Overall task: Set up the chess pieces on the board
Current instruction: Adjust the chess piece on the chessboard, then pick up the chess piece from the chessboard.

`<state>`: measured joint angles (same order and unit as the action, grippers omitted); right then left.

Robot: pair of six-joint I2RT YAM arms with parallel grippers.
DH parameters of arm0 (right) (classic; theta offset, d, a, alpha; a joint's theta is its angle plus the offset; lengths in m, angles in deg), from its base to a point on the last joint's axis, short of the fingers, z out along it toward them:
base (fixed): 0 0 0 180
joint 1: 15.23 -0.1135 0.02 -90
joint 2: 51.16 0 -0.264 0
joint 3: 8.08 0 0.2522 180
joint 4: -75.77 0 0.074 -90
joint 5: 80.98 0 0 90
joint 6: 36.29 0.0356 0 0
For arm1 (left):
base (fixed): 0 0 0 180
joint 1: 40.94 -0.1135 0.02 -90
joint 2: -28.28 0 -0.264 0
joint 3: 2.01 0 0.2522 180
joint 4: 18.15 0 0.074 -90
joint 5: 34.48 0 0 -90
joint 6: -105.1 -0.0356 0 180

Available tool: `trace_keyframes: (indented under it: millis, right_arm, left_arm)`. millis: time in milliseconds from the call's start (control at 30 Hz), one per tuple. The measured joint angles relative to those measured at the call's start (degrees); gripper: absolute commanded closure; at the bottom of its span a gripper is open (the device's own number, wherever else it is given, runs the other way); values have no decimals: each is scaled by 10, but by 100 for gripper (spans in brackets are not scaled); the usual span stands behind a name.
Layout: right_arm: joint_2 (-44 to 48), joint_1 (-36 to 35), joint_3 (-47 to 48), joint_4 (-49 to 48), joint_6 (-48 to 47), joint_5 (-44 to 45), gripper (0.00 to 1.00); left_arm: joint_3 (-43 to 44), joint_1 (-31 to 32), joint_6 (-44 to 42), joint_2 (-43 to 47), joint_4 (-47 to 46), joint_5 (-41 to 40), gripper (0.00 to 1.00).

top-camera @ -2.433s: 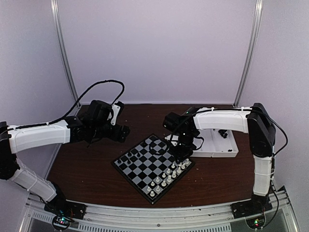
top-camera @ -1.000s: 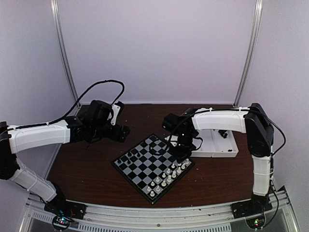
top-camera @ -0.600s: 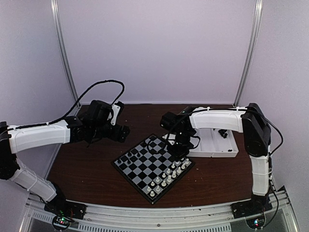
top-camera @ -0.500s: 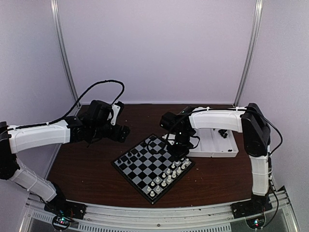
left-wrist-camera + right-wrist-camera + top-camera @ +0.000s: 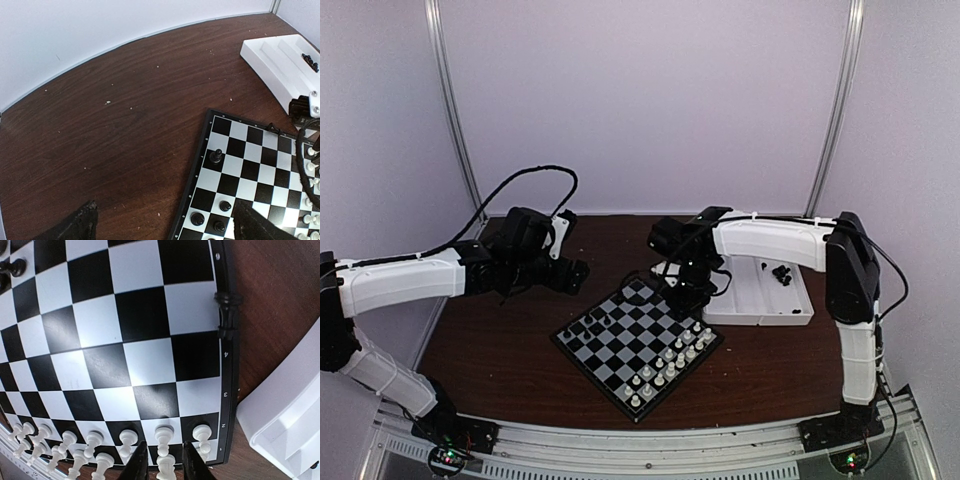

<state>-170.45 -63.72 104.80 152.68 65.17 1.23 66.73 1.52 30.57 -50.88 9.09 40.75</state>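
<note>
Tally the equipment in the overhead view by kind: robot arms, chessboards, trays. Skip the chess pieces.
Robot arms: 2 (left arm, right arm)
chessboard: 1
white compartment tray: 1
Total: 4

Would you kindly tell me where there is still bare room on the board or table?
Bare: the board through its middle, between the white chessmen and the few black pieces, and the table left of it. Crowded: the white rows along one edge, and the strip beside the white tray.
</note>
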Motion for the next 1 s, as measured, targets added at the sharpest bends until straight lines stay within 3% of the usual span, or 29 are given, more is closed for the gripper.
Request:
trace_keyframes:
  millis: [367,700,1000]
  right_arm:
    - [-11,25,59,-27,-21,21,62]
    - [-36,52,5,-145,-35,22,64]
    - [-40,53,-13,-190,-45,20,67]
  left_arm:
    - [0,0,0,0,0,0,6]
    - [4,0,-3,0,2,-6,6]
    - [7,0,-6,1,3,-9,6]
